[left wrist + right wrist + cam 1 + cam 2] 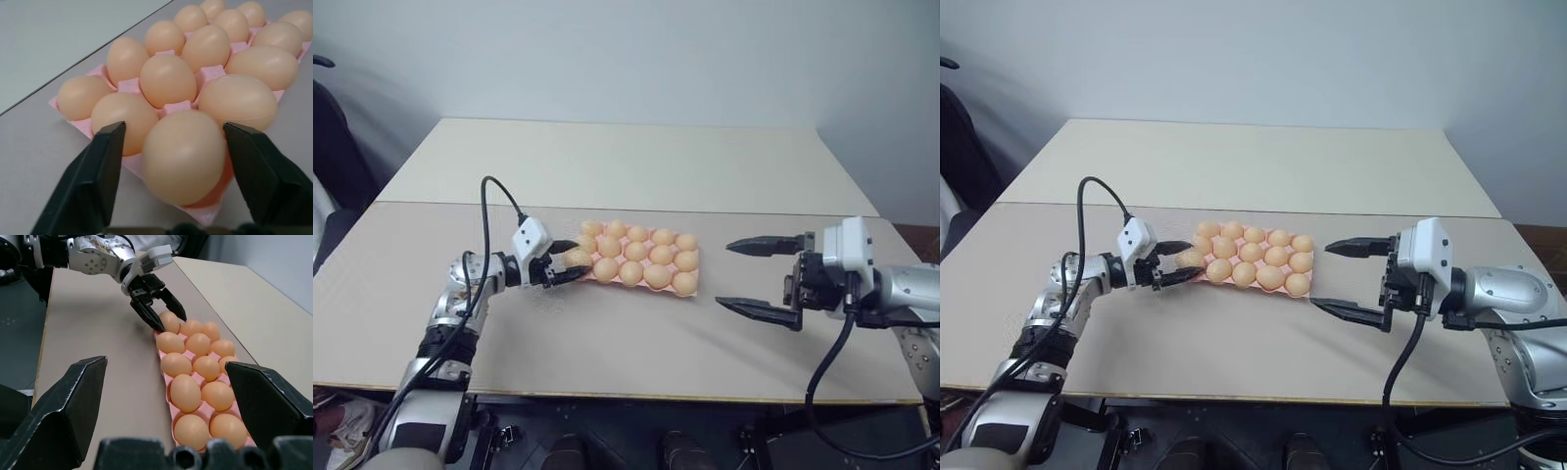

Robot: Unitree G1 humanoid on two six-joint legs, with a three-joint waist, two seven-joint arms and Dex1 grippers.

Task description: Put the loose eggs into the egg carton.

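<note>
The pink egg carton lies mid-table with a tan egg in each cup I can see. My left gripper is at the carton's near left corner, open, its fingers standing either side of the corner egg with a gap on both sides. That egg rests in the corner cup. Every egg in view sits in the carton; loose eggs are out of view. To the right of the carton my right gripper hovers wide open, pointing left at it, with nothing between its fingers.
The table top is two pale boards with a seam behind the carton. A black cable loops up from the left wrist. The table's front edge is close below both arms.
</note>
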